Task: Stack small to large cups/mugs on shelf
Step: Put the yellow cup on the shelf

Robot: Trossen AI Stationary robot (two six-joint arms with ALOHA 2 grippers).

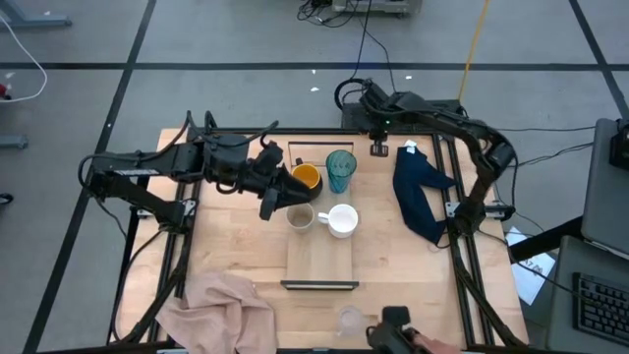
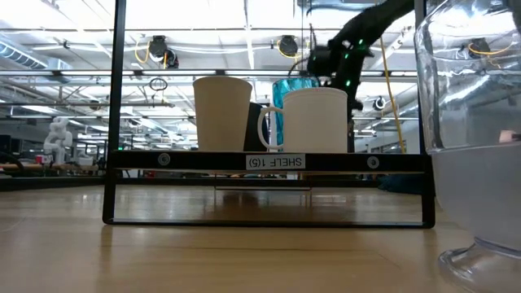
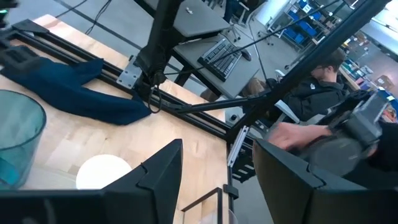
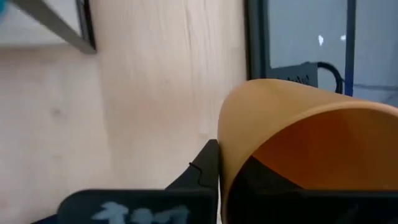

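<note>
Fingers of your right gripper are pinched on the wall of the small orange cup, one finger inside the rim and one outside. The cup is tipped on its side in that grip. It hangs over the tabletop just right of the far end of the shelf, close to the table's edge.

Your left gripper hovers at the shelf's left side, over its far half. Its fingers stand moderately apart with nothing between them.

On the shelf's far end you have the dark mug with orange-yellow inside. The tall translucent teal tumbler is just beside it, to its right. Nearer the shelf's middle stand the beige cup and the white handled mug, side by side and upright. The shelf's near half is bare.

The tiny clear glass stands on the tabletop just beyond the shelf's near end, near a person's hand.

Off to the shelf's right lies a dark blue cloth. A pinkish cloth is bunched at the near left of the shelf. A seated person shows beyond the table.
</note>
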